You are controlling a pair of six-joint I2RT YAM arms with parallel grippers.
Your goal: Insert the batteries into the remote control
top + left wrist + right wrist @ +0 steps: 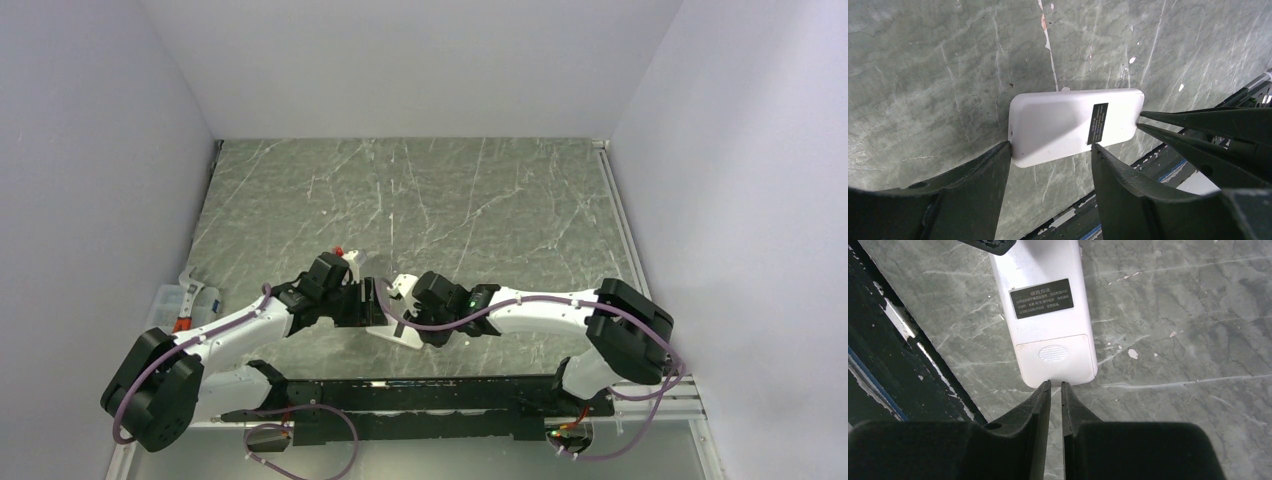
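Remote control: the remote control [1048,315] lies flat on the desk [1173,315], white back up, between the two arms and near the desk's front edge.
Long axis: in the right wrist view it runs straight away from the right pincer [1055,385], so the pincer points along the remote's length.
Battery cover: the cover [1055,360], with its ribbed thumb patch, is at the end nearest the right pincer. The dark label [1041,298] sits just past it.
Right pincer: narrow, only a thin slit between the jaws and nothing in it. The tips meet the short edge at the cover end.
Left pincer: the left pincer [1050,146] has its jaws wide apart. One tip is at the corner of the end away from the cover, the other is on the long edge near the label. I cannot tell whether it presses on the body, and I see no clamp across it.
Nearer arm: the right one, for the cover. The left sits over the other half.
Batteries: I can find the batteries in none of the views.
Step in hand, as I judge it: opening the cover, which looks shut.
What the move turns on: I judge the cover must slide along the long axis, so I would brace the body with the left before working the cover with the right.
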